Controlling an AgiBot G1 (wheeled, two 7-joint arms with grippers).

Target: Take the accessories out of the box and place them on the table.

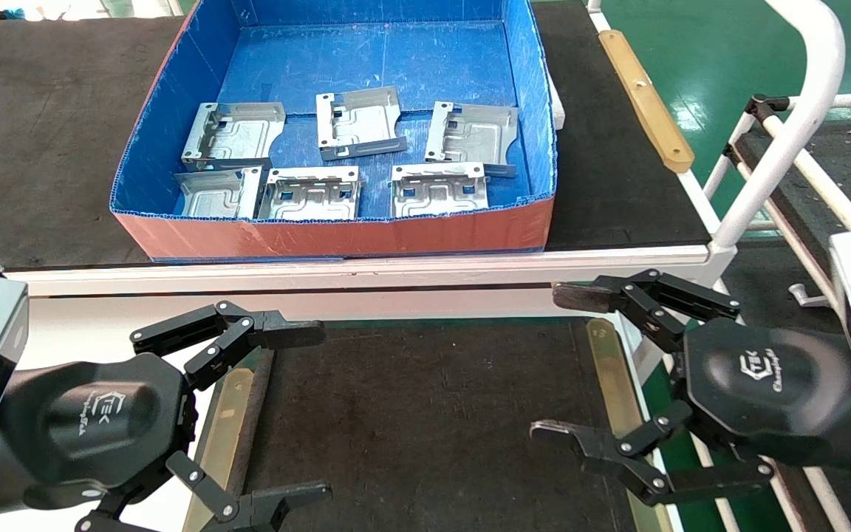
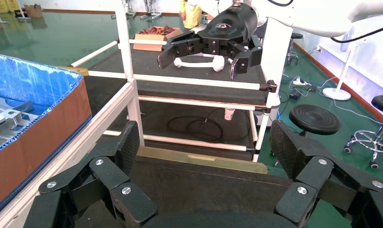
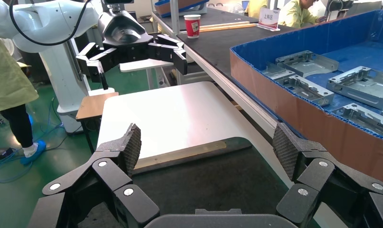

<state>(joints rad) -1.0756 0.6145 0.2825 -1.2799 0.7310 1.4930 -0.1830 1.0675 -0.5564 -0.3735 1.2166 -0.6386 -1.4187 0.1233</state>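
Note:
The blue box (image 1: 536, 111) with a reddish-orange front face stands on the far bench. Several silvery accessories lie flat inside it in two rows, such as one at the back (image 1: 359, 122) and one at the front (image 1: 311, 193). Both grippers hover over the near table's dark mat (image 1: 425, 428), short of the box. My left gripper (image 1: 311, 414) is open and empty on the left. My right gripper (image 1: 557, 362) is open and empty on the right. The right wrist view shows the box (image 3: 294, 104) and accessories (image 3: 303, 61) beside my open right gripper (image 3: 206, 147). The left wrist view shows my open left gripper (image 2: 206, 142).
The box rests on a black-matted bench (image 1: 41, 133). Brass strips (image 1: 606, 384) edge the near mat. A white tube frame (image 1: 787, 125) rises at the right. A red paper cup (image 3: 193, 24) stands on the bench. Stools (image 2: 314, 118) and a person (image 3: 9, 85) are nearby.

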